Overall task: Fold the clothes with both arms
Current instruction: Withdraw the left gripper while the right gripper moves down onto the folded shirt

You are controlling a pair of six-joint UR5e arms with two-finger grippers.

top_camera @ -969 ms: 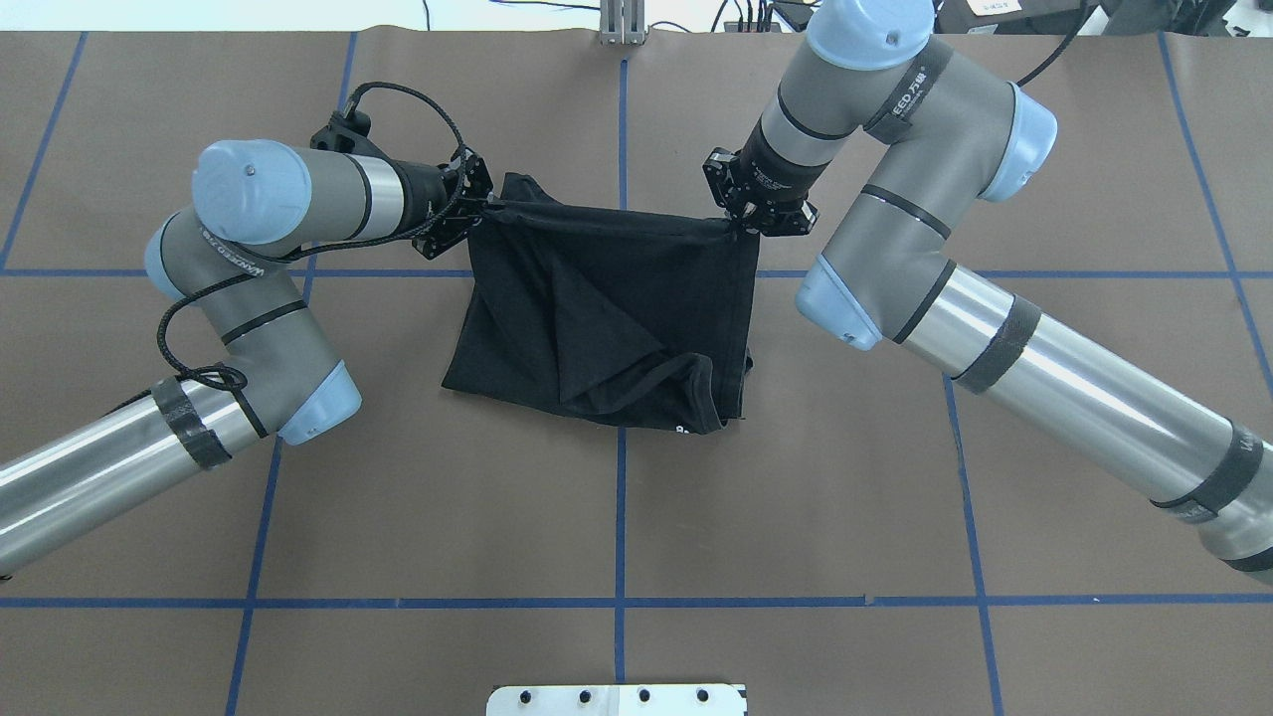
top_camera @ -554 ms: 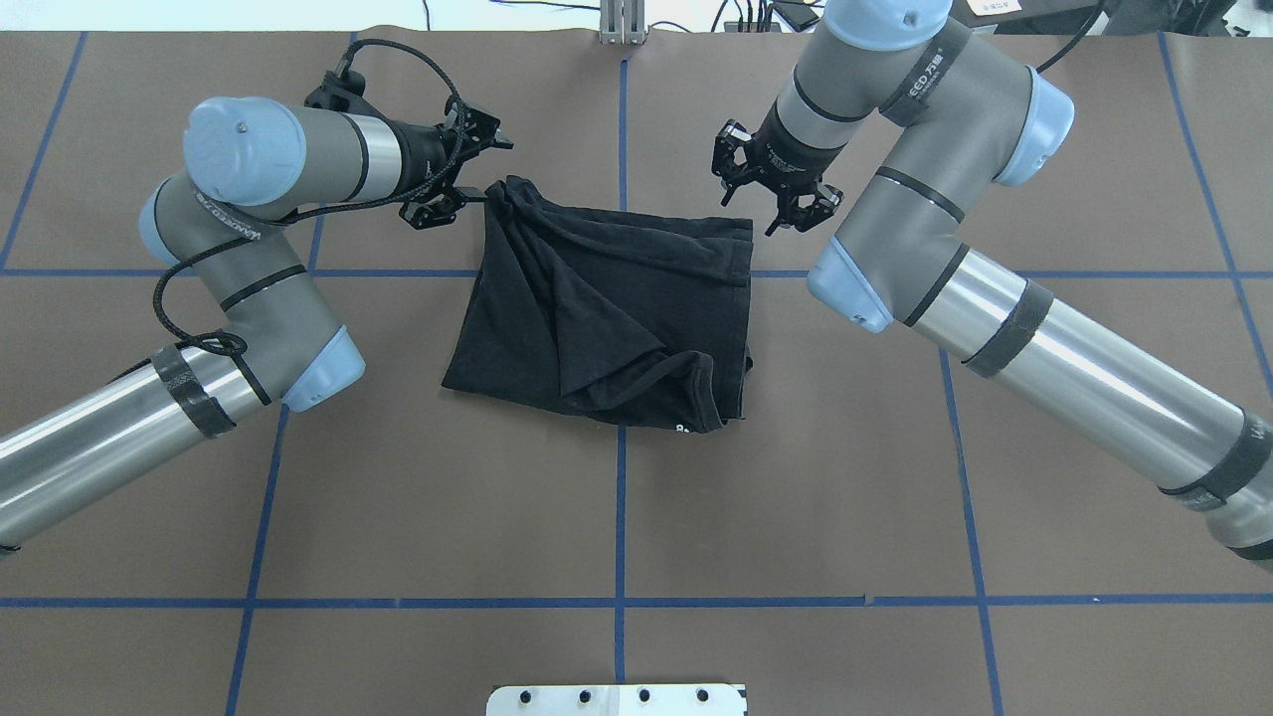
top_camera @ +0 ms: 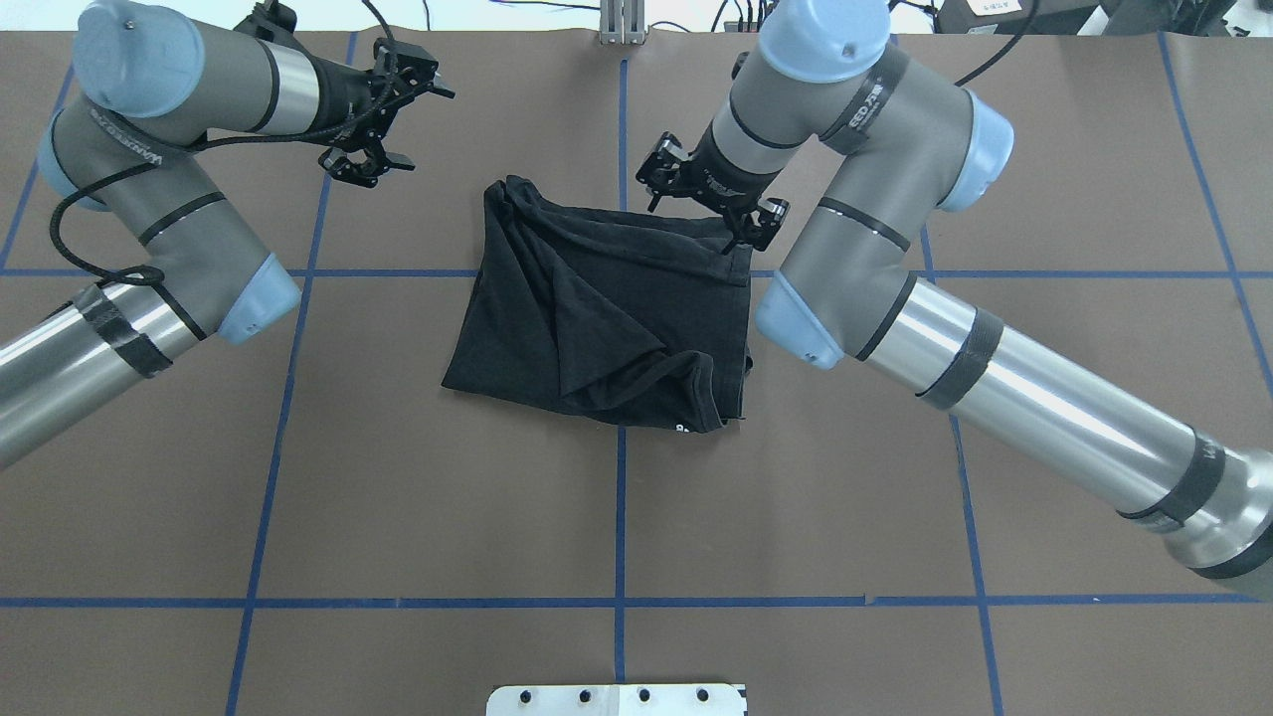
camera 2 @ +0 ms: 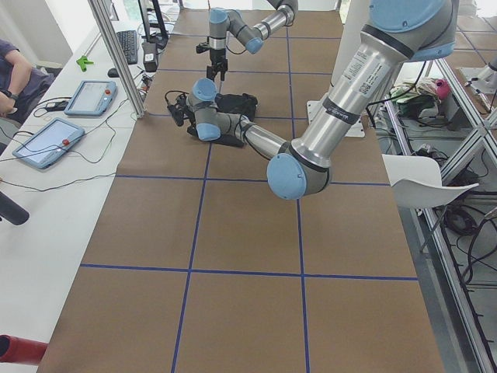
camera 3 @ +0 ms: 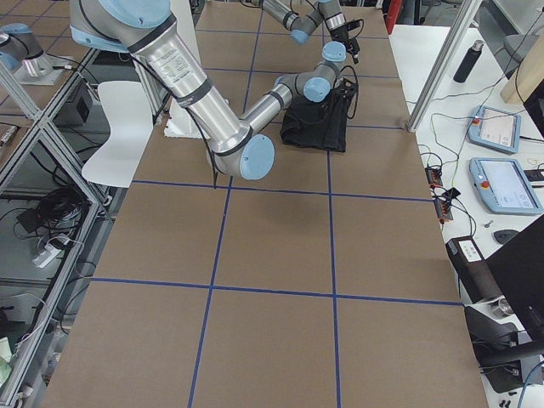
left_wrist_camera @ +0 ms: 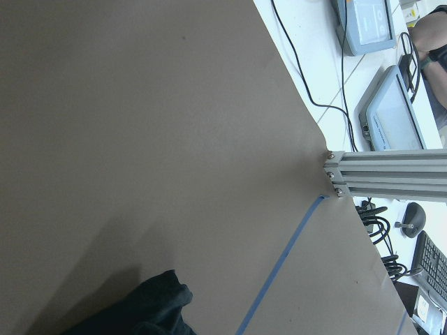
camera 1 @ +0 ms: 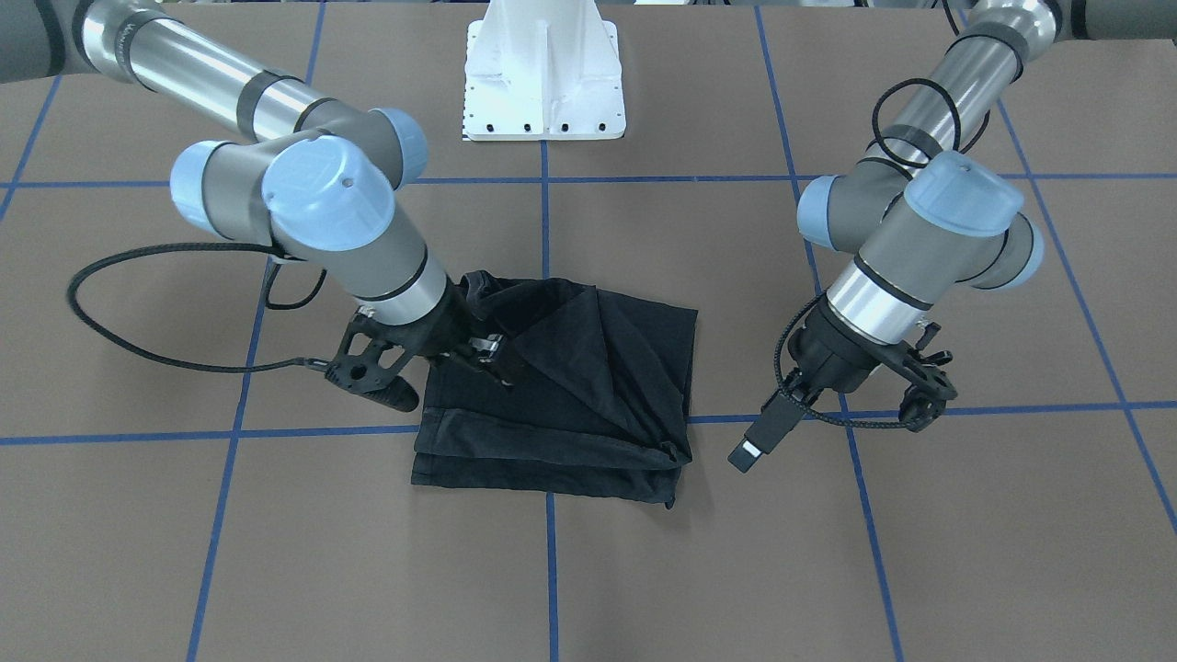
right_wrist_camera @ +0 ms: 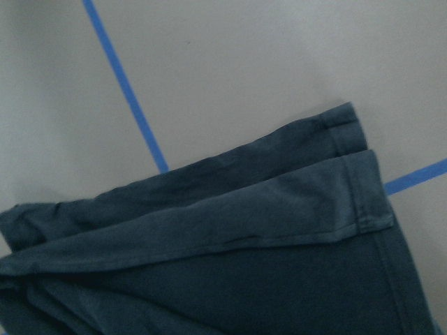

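Both tools are empty, so this looks like the gap between two folds. The right gripper hangs with its jaws spread wide and nothing between them. The shirt lies right below it, and its far-right hem sits under the wrist camera as two stacked edges. The fingertips are well above the cloth and do not touch it.

The left gripper is also spread open and holds nothing. The shirt is well apart from it, off to the side its jaws point toward. Its wrist camera sees mostly bare table, with only the shirt's bunched far-left corner at the bottom of the view.

The shirt is a rough, squarish bundle, plain black side up. A triangular flap lies loose across its top, and the edge nearest the robot is uneven. I judge the task well along but not finished, because the bundle probably needs one more fold or a tidy.

The next move should start with the right gripper, which is already over the shirt. It would move across to the shirt's edge nearest the robot and pinch it, and it should catch both layers so the fold does not peel open. The left gripper has further to go. It must travel back to the bunched corner ahead of its jaws and take a matching hold. Both should then lift together, keeping the edge between them taut so the flap does not slide.
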